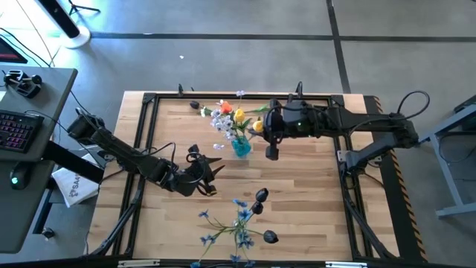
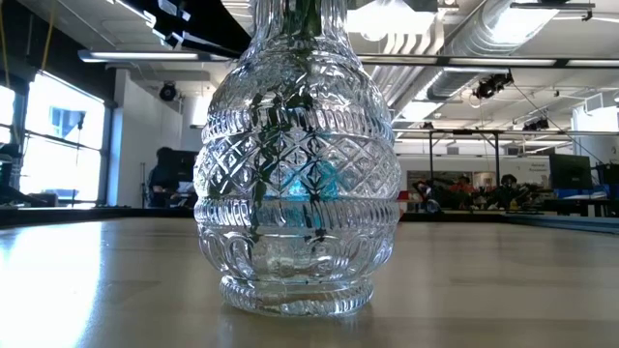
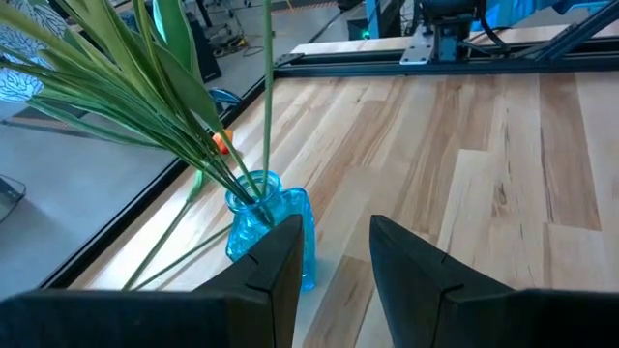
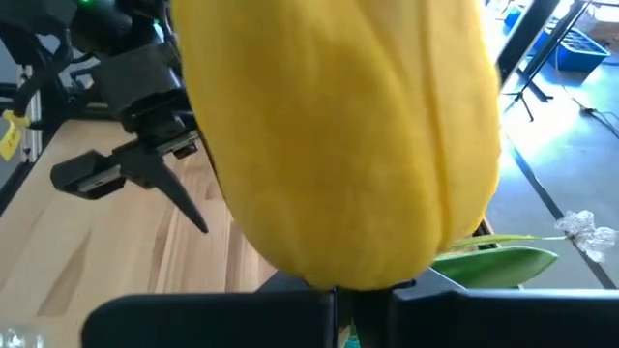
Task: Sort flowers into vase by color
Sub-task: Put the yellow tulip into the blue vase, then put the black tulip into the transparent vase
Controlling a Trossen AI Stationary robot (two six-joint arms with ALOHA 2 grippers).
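Note:
A blue glass vase (image 1: pixel 241 147) (image 3: pixel 276 227) stands far of the table's middle, holding orange, yellow and white flowers (image 1: pixel 227 117) on green stems. My right gripper (image 1: pixel 265 129) (image 4: pixel 363 296) is just right of that bunch, shut on a yellow tulip (image 1: pixel 258 126) (image 4: pixel 338 135). My left gripper (image 1: pixel 211 170) (image 3: pixel 334 261) hovers open, left and near of the blue vase, touching nothing. A clear cut-glass vase (image 2: pixel 295 184) near the table's near edge holds blue sprays (image 1: pixel 236 222) and dark buds (image 1: pixel 261 196). My right gripper pinches the yellow tulip's stem (image 4: pixel 344 290) just below the blossom, between its two fingers. The fingers come level from the table's right side. The blossom sits right in front of them and hides the rest of the stem, so whether its lower end is in the blue vase cannot be told.
A dark bud (image 1: pixel 195 106) and a white blossom (image 1: pixel 239 94) lie loose near the far edge. A black frame (image 1: pixel 145 134) borders the wooden table. Bare wood lies between the two vases and to the right of them.

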